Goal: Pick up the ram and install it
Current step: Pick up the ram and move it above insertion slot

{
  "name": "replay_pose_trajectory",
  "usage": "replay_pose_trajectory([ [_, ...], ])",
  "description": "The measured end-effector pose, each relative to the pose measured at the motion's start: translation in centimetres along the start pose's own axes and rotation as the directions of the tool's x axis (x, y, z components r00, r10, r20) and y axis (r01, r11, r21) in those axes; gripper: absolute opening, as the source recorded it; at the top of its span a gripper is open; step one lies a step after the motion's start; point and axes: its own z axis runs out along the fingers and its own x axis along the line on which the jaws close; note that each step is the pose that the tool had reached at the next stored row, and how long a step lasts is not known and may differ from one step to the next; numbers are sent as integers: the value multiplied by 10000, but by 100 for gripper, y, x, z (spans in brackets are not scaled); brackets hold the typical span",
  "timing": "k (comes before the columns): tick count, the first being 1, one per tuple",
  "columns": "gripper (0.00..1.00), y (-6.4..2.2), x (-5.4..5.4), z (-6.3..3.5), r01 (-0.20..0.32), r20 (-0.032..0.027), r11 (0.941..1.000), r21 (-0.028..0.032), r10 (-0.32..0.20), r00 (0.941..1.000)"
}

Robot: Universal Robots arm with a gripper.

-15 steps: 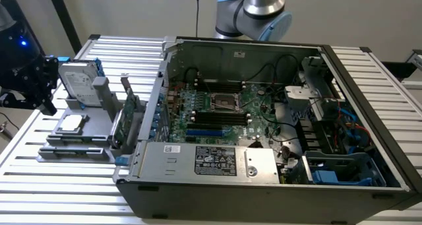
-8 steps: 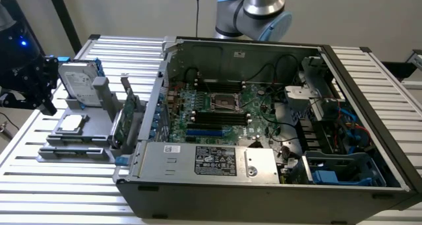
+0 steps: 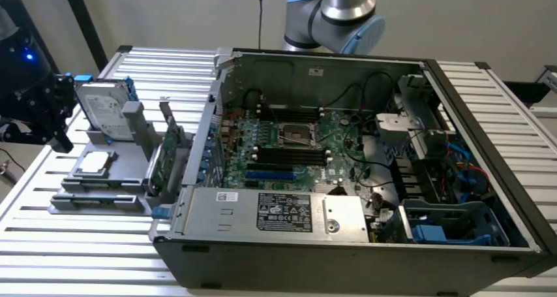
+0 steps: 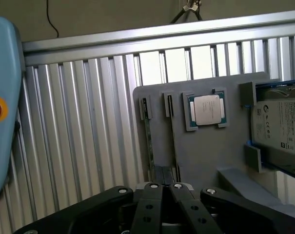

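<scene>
My hand (image 4: 164,183) has its fingers (image 4: 152,200) drawn together, tips meeting, nothing visible btwn them. The wrist view looks past them onto the gray holder (image 4: 206,156), which lies on the slatted surface (image 4: 88,126). In the exterior view the hand sits off the holder's side, toward the exterior view's left, not touching it.

The ram (image 4: 172,139) stands on edge in a slot at one end of the holder, seen as a thin dark line just ahead of my fingertips. A 2nd thin line (image 4: 148,141) runs parallel beside it; I can't tell the two apart from here. Further along the holder are the processor chip (image 4: 206,109) and then the hard drive (image 4: 281,131). The open PC case (image 3: 348,245) is on the holder's far side, w/ long dark slots (image 3: 291,156) on its board, apparently unfilled.

Handling, as I judge it: a light, stiff, thin board, but fragile, w/ chips on the faces & contacts on the lower edge. Best hold is across the two flat faces near mid-length of the top edge, so it hangs level and doesn't twist. The faces are smooth & could slip, so the pinch should be firm, not crushing. Not yet picked up.
</scene>
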Motion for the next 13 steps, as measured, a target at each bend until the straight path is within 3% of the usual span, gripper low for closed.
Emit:
replay_pose_trajectory([
  [11,11,1,0,0,17,0,10000,0,-17,10000],
  [13,17,2,1,0,18,0,10000,0,-18,10000],
])
